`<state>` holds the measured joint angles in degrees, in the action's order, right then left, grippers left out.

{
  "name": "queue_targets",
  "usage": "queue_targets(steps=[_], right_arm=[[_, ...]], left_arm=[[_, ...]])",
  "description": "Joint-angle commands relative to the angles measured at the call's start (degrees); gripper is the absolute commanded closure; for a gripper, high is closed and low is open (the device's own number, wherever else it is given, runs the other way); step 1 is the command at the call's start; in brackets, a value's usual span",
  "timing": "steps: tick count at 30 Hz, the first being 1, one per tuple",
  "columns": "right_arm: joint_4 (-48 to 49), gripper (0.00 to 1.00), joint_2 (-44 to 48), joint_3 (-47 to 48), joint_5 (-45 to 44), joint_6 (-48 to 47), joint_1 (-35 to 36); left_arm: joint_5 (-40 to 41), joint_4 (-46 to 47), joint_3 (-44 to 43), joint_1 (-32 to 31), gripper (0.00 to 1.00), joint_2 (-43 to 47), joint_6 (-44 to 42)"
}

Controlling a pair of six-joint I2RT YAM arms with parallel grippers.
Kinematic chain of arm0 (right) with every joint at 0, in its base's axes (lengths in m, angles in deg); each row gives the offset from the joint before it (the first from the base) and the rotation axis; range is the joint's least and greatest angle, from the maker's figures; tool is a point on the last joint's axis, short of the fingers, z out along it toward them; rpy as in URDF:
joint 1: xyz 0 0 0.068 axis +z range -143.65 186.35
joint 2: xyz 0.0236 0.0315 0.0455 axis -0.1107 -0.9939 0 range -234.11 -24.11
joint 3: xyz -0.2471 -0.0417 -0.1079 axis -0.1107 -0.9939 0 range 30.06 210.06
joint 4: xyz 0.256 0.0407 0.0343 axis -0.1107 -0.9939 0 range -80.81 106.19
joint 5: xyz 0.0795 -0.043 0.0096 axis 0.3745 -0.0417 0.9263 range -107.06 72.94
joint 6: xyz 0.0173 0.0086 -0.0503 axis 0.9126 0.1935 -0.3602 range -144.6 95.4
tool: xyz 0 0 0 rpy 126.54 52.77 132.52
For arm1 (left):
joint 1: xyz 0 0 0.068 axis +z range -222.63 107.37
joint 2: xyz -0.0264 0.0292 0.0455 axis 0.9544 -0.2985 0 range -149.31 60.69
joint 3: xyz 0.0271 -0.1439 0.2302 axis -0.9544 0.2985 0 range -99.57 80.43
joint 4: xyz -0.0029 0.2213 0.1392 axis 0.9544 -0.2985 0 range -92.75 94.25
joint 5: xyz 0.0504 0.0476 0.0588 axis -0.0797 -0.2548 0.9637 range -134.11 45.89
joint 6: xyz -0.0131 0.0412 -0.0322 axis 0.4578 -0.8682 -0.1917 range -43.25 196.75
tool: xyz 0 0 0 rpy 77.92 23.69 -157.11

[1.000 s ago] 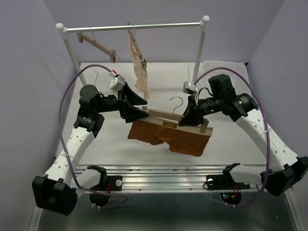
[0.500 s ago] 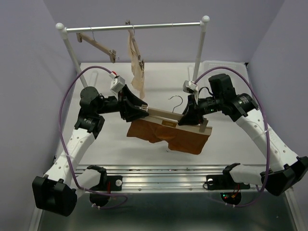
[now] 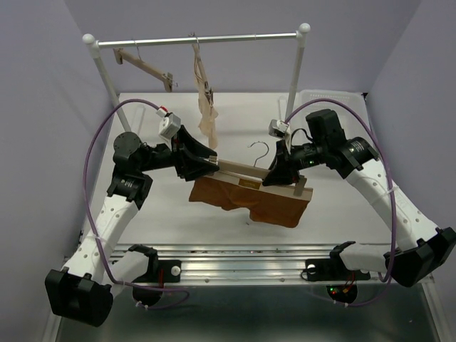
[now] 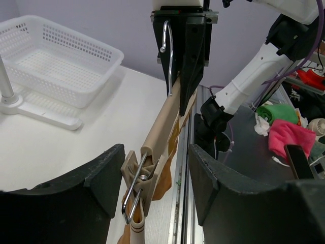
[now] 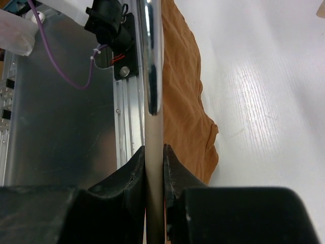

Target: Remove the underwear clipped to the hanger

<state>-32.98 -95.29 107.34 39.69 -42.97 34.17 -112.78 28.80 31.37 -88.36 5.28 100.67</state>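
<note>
The rust-brown underwear [image 3: 249,201] hangs from the light wooden hanger [image 3: 246,173], held in the air above the table. My right gripper [image 3: 278,175] is shut on the hanger's bar [image 5: 154,168] near the wire hook [image 3: 261,151]. My left gripper [image 3: 208,166] is open, its jaws on either side of the hanger's left clip [image 4: 138,180], not touching it. That clip still pinches the fabric [image 4: 162,178]. The right clip [image 3: 302,189] also holds the underwear. In the right wrist view the underwear [image 5: 188,107] hangs beside the bar.
A clothes rail [image 3: 196,39] stands at the back with an empty wooden hanger [image 3: 146,69] and another hanger holding cream underwear [image 3: 205,100]. A white basket [image 4: 56,58] sits at the table's far right. The metal front rail [image 3: 235,253] runs along the near edge.
Both arms have barely moved, keeping the hanger and underwear at about the same height. The left gripper stays open around the left clip; the right stays shut on the bar.
</note>
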Motion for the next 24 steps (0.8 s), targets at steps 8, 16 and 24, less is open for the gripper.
queue_targets(steps=[8, 16, 24], right_arm=[[4.5, 0.99, 1.3, 0.6, 1.3, 1.7, 0.2], [4.3, 0.99, 1.5, 0.2, 0.8, 1.8, 0.2], [3.8, 0.99, 1.0, 0.3, 1.0, 1.8, 0.2]], left_arm=[[-0.2, 3.4, 1.6, -0.4, 0.38, 1.4, 0.8], [0.1, 4.3, 1.2, -0.3, 0.47, 2.4, 1.3], [1.2, 4.4, 1.9, -0.4, 0.83, 3.0, 1.6]])
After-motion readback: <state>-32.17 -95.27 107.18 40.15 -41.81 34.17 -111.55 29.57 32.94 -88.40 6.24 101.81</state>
